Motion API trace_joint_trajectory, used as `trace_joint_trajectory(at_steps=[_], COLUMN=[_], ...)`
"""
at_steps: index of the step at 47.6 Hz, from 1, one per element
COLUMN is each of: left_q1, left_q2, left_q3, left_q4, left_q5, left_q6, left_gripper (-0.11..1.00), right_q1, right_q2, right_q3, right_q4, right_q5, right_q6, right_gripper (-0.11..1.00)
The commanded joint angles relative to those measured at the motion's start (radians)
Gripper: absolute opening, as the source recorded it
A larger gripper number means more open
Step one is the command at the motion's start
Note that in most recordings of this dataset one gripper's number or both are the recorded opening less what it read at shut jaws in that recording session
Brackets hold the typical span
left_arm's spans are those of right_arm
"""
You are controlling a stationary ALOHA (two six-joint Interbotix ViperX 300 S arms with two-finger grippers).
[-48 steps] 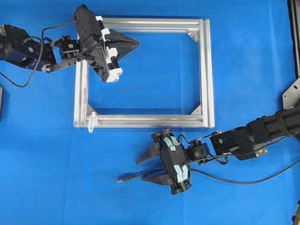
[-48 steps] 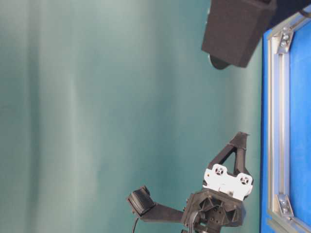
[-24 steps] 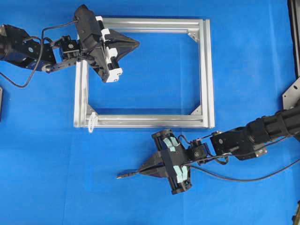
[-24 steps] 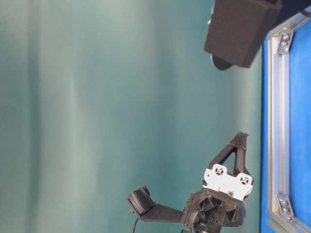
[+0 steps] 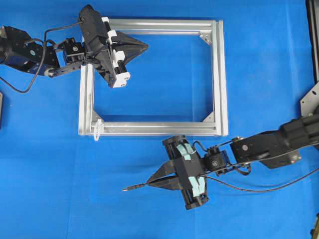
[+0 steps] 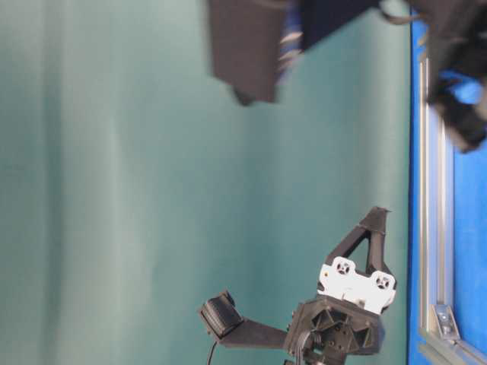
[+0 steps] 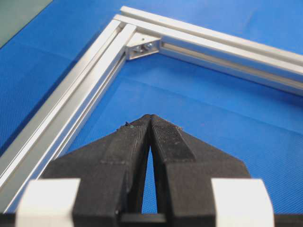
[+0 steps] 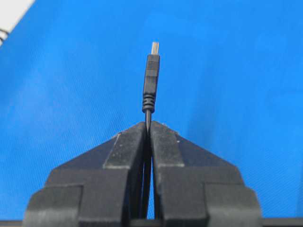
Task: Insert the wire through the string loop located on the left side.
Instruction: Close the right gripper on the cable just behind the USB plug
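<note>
Open blue worktop (image 5: pixel 50 199) lies between the right gripper (image 5: pixel 151 182) and the string loop (image 5: pixel 97 128) at the aluminium frame (image 5: pixel 219 74)'s near-left corner. The right gripper is clamped on the wire (image 8: pixel 150 80), its slim plug protruding forward. The left gripper (image 7: pixel 150 118), fingers pressed together and empty, hovers over the frame's far-left corner.

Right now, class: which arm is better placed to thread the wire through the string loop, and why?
The right. Its tool is shut on the wire, plug sticking out ahead. The left tool is shut, empty, far from the string loop.
</note>
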State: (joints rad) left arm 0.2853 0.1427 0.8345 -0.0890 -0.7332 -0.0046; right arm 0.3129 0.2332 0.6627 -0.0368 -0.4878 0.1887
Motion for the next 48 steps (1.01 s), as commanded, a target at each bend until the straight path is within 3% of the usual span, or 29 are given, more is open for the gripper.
trace_joint_trajectory(at_steps=[1, 48], left_q1=[0.000, 0.000], left_q2=[-0.029, -0.029], left_q3=[-0.011, -0.014], left_q4=[0.003, 0.003], left_q5=[-0.009, -0.009], left_q6=[-0.002, -0.003], left_gripper=[0.00, 0.00], right_q1=[0.006, 0.006], right_q2=[-0.063, -0.072], right_q3=[-0.012, -0.012], right_q4=[0.000, 0.000], right_q5=[0.023, 0.037], right_q6=[0.000, -0.003], right_gripper=[0.00, 0.00])
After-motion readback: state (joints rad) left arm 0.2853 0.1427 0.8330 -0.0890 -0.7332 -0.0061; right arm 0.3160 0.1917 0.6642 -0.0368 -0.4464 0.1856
